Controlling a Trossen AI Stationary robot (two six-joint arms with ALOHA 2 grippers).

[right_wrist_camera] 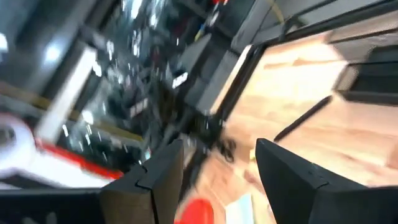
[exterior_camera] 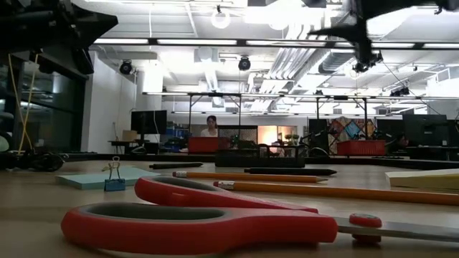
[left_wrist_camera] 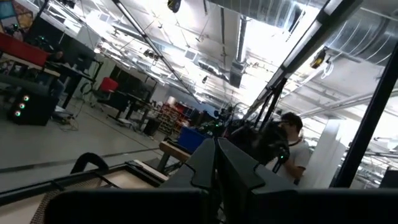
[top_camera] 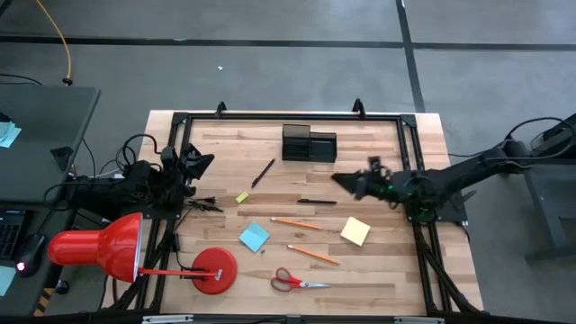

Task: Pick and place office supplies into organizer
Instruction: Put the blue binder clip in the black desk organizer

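Observation:
The black organizer [top_camera: 309,144] stands at the far middle of the wooden table. Loose on the table lie two black pens [top_camera: 262,173] [top_camera: 317,202], two orange pencils [top_camera: 295,223] [top_camera: 313,255], a blue sticky pad [top_camera: 254,237], a yellow sticky pad [top_camera: 355,230], a tiny yellow block [top_camera: 241,197] and red-handled scissors [top_camera: 299,283]. My right gripper [top_camera: 344,180] [right_wrist_camera: 217,158] hangs open above the table, right of the pens and clear of everything. My left gripper [top_camera: 205,161] [left_wrist_camera: 216,152] is shut and empty at the table's left edge, raised off the table.
A big red desk lamp [top_camera: 135,252] stands at the near left, its round base [top_camera: 214,268] on the table. A black metal frame [top_camera: 288,117] runs round the table's edges. In the low view a small binder clip [exterior_camera: 113,180] stands by the blue pad.

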